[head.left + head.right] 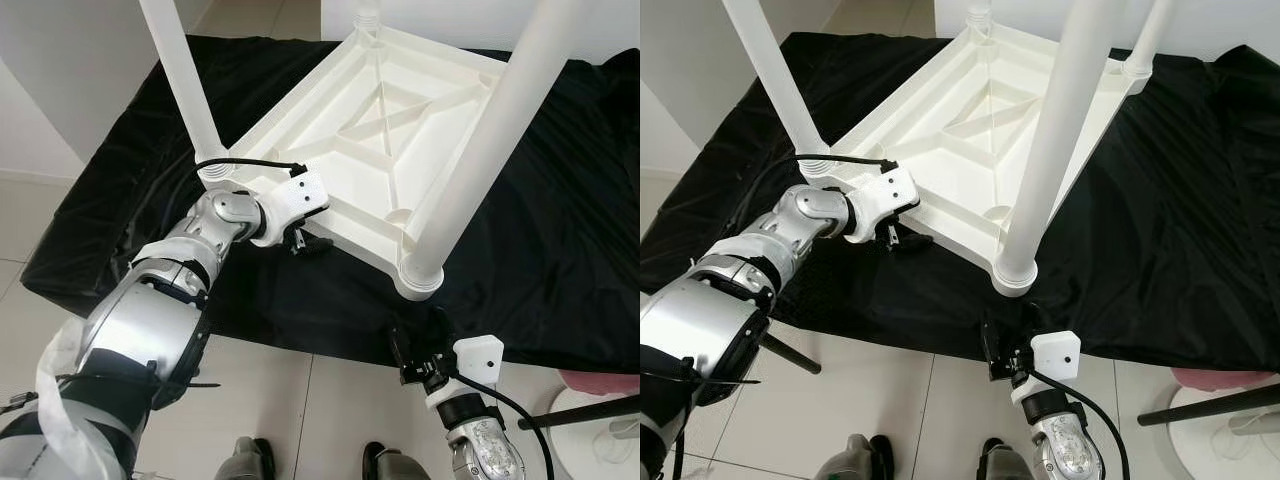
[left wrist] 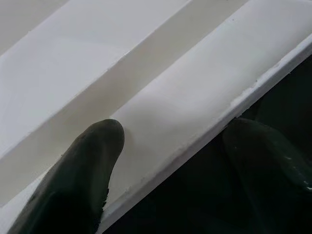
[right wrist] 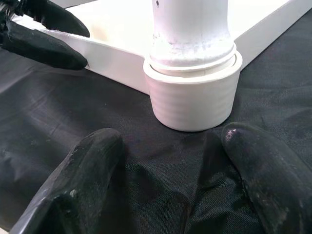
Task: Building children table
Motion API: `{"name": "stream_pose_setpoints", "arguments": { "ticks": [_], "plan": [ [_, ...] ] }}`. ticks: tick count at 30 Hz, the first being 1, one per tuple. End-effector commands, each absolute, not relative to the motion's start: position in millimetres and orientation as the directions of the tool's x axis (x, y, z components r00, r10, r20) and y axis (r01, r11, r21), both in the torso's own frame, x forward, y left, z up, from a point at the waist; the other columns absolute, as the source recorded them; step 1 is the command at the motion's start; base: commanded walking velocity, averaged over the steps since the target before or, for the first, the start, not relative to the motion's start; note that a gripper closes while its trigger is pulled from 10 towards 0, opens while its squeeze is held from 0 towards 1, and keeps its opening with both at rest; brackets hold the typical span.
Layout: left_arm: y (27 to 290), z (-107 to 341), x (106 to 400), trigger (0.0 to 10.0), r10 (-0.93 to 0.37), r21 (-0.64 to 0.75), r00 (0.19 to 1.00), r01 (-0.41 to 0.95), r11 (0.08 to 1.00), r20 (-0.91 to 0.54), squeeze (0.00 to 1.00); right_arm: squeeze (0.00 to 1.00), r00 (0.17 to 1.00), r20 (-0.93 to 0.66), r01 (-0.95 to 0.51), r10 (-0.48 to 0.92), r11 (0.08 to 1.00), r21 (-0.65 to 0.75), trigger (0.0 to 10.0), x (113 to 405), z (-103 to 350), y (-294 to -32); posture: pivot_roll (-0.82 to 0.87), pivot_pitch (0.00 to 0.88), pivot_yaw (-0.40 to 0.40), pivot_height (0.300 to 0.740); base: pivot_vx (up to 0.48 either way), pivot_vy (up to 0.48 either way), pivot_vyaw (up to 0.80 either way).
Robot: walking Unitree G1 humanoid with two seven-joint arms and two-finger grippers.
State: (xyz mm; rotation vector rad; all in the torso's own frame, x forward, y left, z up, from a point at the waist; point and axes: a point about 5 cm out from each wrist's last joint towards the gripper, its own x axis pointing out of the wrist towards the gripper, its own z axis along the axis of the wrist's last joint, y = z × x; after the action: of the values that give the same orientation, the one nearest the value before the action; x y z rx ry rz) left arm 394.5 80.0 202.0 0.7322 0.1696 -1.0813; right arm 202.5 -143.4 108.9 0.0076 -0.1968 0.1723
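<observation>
White plastic children's table (image 1: 380, 120) lies upside down on a black cloth (image 1: 560, 230) spread over a table, ribbed underside up, legs pointing toward the ceiling. Far left: one leg (image 1: 180, 80) seated in its corner socket, rising out of frame. Just beside it, left gripper (image 1: 305, 242) at the near edge of the tabletop frame; wrist view shows its fingers (image 2: 83, 180) spread moderately and straddling the white rim, one on the inner face, the other over the cloth, not visibly clamped. Moving right: near leg (image 1: 490, 140) stands in its ribbed corner socket (image 3: 192, 97), collar looks seated but I cannot tell if fully home. Further right and lower, right gripper (image 1: 415, 350) hovers over the cloth just short of that socket, fingers (image 3: 265, 170) wide apart, holding nothing. Back legs partly visible at the far corners. Judgement: assembly near its end, legs fitted; left side steadies the frame. Next move likely calls for the right fingers to advance around the socket and seat the leg firmly, or for flipping the table upright.
</observation>
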Motion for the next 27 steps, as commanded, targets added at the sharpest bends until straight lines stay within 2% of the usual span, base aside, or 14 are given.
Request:
{"name": "stream_pose_setpoints", "arguments": {
  "ticks": [1, 2, 3, 6, 7, 16, 19, 20, 21, 23, 27],
  "plan": [
    [90, 174, 388, 4.5, -0.703, 0.350, 0.428, 0.899, 0.265, -0.568, 0.00, 0.00, 0.978, 0.127, -0.170, 0.168, 0.985, 0.006, 10.0, 199, 97, -142, -0.09, 0.249, 0.087, 0.740, 0.000, 0.000, 0.00],
    [90, 174, 388, 4.0, -0.704, 0.337, 0.412, 0.907, 0.253, -0.579, 0.00, 0.00, 0.978, 0.127, -0.170, 0.168, 0.985, 0.006, 10.0, 199, 97, -142, -0.10, 0.250, 0.089, 0.740, 0.000, 0.000, 0.00],
    [90, 173, 387, 2.9, -0.702, 0.330, 0.395, 0.914, 0.236, -0.593, 0.00, 0.00, 0.978, 0.127, -0.170, 0.168, 0.985, 0.006, 10.0, 199, 97, -142, -0.10, 0.250, 0.090, 0.740, 0.000, 0.000, 0.00],
    [91, 172, 386, 2.7, -0.696, 0.327, 0.378, 0.921, 0.214, -0.611, 0.00, 0.00, 0.978, 0.127, -0.169, 0.167, 0.986, 0.005, 10.0, 199, 97, -142, -0.10, 0.248, 0.091, 0.740, 0.000, 0.000, 0.00],
    [91, 171, 385, 0.0, -0.695, 0.328, 0.373, 0.922, 0.204, -0.615, 0.00, 0.00, 0.978, 0.126, -0.167, 0.165, 0.986, 0.003, 10.0, 199, 97, -142, -0.10, 0.248, 0.093, 0.740, 0.000, 0.000, 0.00],
    [99, 165, 382, 0.2, -0.691, 0.310, 0.334, 0.936, 0.164, -0.642, 0.00, 0.00, 0.979, 0.128, -0.156, 0.155, 0.988, -0.003, 10.0, 202, 97, -143, -0.10, 0.236, 0.096, 0.740, 0.000, 0.000, 0.00],
    [105, 159, 378, 0.0, -0.693, 0.292, 0.297, 0.948, 0.129, -0.657, 0.00, 0.00, 0.980, 0.134, -0.151, 0.150, 0.989, -0.006, 10.0, 205, 97, -144, -0.10, 0.227, 0.097, 0.740, 0.000, 0.000, 0.00],
    [106, 153, 373, 0.0, -0.709, 0.266, 0.249, 0.960, 0.088, -0.660, 0.00, 0.00, 0.979, 0.136, -0.152, 0.151, 0.988, -0.007, 10.0, 207, 97, -143, -0.09, 0.223, 0.096, 0.740, 0.000, 0.000, 0.00],
    [106, 153, 373, 0.0, -0.709, 0.266, 0.249, 0.960, 0.088, -0.660, 0.00, 0.00, 0.979, 0.136, -0.152, 0.151, 0.988, -0.007, 10.0, 207, 97, -143, -0.09, 0.223, 0.096, 0.740, 0.000, 0.000, 0.00],
    [105, 144, 366, 0.1, -0.736, 0.242, 0.194, 0.969, 0.042, -0.648, 0.00, 0.00, 0.979, 0.139, -0.151, 0.151, 0.989, -0.009, 10.0, 210, 97, -143, -0.08, 0.209, 0.093, 0.740, 0.000, 0.000, 0.00],
    [104, 140, 362, 0.0, -0.750, 0.237, 0.172, 0.971, 0.020, -0.639, 0.00, 0.00, 0.978, 0.142, -0.153, 0.153, 0.988, -0.010, 10.0, 213, 97, -143, -0.08, 0.202, 0.092, 0.740, 0.000, 0.000, 0.00]
  ]
}}
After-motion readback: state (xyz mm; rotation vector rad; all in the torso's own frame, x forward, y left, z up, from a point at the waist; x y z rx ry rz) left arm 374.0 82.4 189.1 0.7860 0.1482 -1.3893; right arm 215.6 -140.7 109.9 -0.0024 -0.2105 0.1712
